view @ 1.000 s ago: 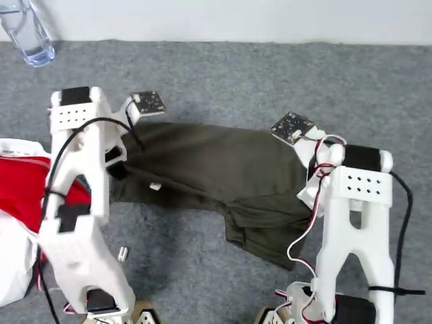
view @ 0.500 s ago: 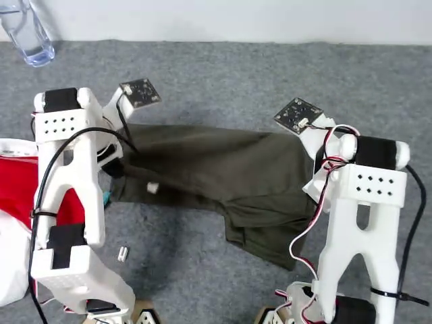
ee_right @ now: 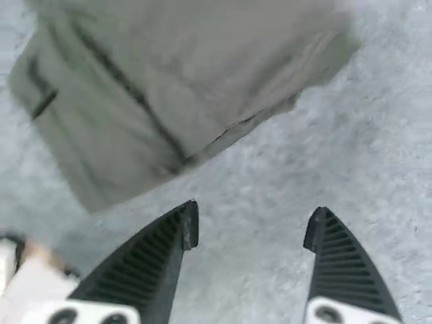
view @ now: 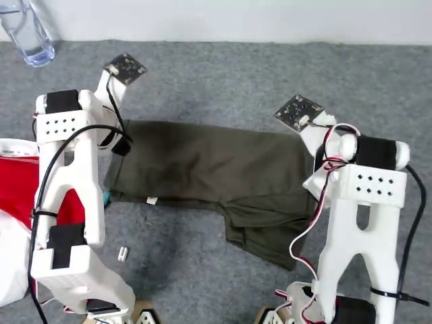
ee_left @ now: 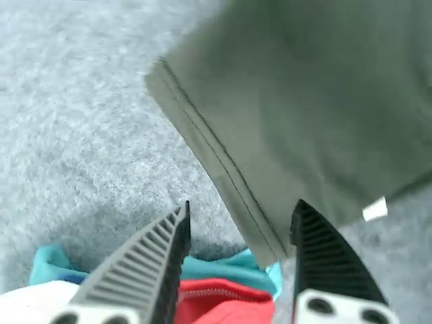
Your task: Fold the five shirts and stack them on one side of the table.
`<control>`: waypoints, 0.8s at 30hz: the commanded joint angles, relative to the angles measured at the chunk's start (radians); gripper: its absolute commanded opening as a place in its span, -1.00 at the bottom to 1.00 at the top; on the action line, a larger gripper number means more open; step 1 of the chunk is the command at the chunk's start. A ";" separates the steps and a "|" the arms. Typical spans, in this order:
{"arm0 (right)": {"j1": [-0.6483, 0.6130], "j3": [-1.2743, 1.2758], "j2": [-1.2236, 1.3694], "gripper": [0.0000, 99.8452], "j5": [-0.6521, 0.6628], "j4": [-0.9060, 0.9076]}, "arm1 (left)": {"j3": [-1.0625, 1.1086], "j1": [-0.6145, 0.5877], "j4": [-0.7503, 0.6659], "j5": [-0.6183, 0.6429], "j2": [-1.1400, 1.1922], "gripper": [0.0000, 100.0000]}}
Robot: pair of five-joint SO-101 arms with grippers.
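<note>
Okay, olive shirt point(view: 209, 165) lies folded flat on the gray table point(view: 270, 81) between both arms. Its hem corner sits under the gap of the left gripper point(ee_left: 241, 209), which gapes wide and holds nothing. The right gripper point(ee_right: 255, 209) is also spread wide, empty, over bare table just off the shirt's other end. A pile of red and teal clothes point(view: 17, 185) sits beside the left arm. A clear bottle point(view: 27, 34) stands at the far corner, contents unclear.
</note>
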 commanded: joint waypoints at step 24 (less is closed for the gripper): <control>-0.194 0.325 0.122 -0.38 0.078 -0.225 | 0.058 -0.094 0.203 0.146 -0.416 -0.96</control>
